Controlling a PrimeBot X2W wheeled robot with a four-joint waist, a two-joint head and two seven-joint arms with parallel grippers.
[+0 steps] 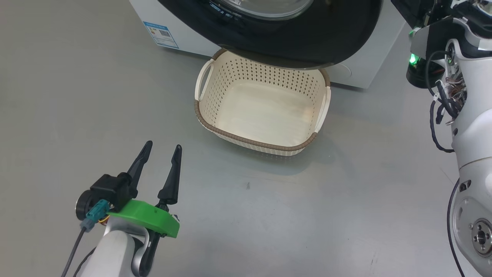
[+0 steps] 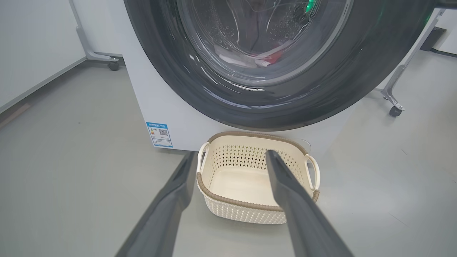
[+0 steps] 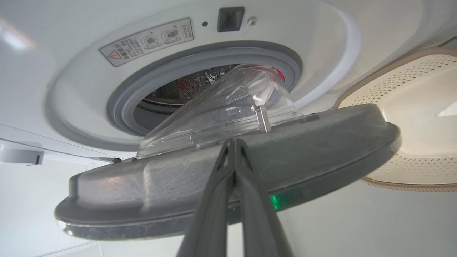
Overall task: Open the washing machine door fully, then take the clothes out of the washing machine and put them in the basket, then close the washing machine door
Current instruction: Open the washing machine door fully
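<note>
Left gripper nearest, low at the left over the grey floor, fingers spread wide with nothing between them. In the left wrist view, aimed toward the basket from well short of it. Right gripper pressed fully closed, holding nothing, tips set against the grey inner face of the washing machine door near its rim. Seemingly in contact, though hard to confirm from so close. Right arm pale and raised along the right edge of the head view, green light glowing near its top.

Basket empty on the floor, directly before the washing machine, far rim tucked under the overhanging door. Door partly open: black rim swung off the front, clear glass bowl still reaching into the grey rubber seal. Beyond, steel drum dark inside the opening, warning sticker on the white ring beside it. Clothes in the drum, red and white, seen through the glass. Blue label low on the machine's white front, left of the basket.
</note>
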